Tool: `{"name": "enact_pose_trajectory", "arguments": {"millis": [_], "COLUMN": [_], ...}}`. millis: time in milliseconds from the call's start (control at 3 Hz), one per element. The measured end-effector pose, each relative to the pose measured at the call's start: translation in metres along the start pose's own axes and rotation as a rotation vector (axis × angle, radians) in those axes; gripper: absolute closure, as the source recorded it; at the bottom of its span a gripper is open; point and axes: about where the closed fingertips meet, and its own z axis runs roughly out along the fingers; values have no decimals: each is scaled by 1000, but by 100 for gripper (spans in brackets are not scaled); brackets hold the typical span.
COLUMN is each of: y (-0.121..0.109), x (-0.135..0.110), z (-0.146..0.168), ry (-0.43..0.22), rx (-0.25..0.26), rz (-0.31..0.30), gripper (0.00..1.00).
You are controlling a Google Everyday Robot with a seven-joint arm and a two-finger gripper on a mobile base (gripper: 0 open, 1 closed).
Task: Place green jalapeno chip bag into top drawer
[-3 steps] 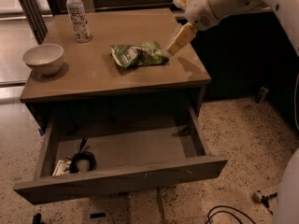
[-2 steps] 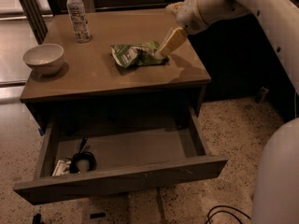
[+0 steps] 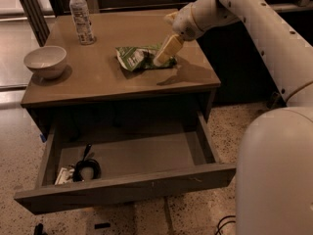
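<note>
**Gripper** (image 3: 161,58): pale yellow two-finger end piece on the white robot arm (image 3: 230,4).
- Position: angled downward over the right part of the table top. Its tip is at the right end of the bag, at or just above the foil; contact cannot be confirmed.
- State: it stands fully open, and has hold of nothing.

**Green jalapeno chip bag** (image 3: 133,58): small crinkled green foil snack bag with a white patch.
- Position: lies flat on the brown wooden table (image 3: 98,80), right of centre. Most of its length extends camera-left of the gripper tip.
- Handling (judged): very light, soft and air-filled, with brittle contents. The foil looks slick and is likely to slide or buckle under a push.
- Hold (judged): pinch a raised fold or crimped end rather than the flat belly, and squeeze gently.

**Top drawer** (image 3: 146,182): wide shallow grey-brown wooden drawer.
- Position: stands pulled open below and in front of the table top, well apart from the bag.
- Contents: a dark round object (image 3: 86,169) near its left front corner.

**Others:** a white ceramic bowl (image 3: 45,61) and a clear plastic bottle (image 3: 81,14) stand on the table's left side, well apart from the bag.
</note>
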Motion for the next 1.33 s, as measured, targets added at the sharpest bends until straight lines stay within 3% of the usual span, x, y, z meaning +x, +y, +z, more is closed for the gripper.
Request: {"name": "enact_pose_trajectory", "arguments": {"millis": [667, 1333], "y": [-1, 4], "x": [-1, 2], "z": [31, 43], "ry": [0, 6], "rx": [-50, -79], "rz": [17, 24], "gripper": [0, 42]}}
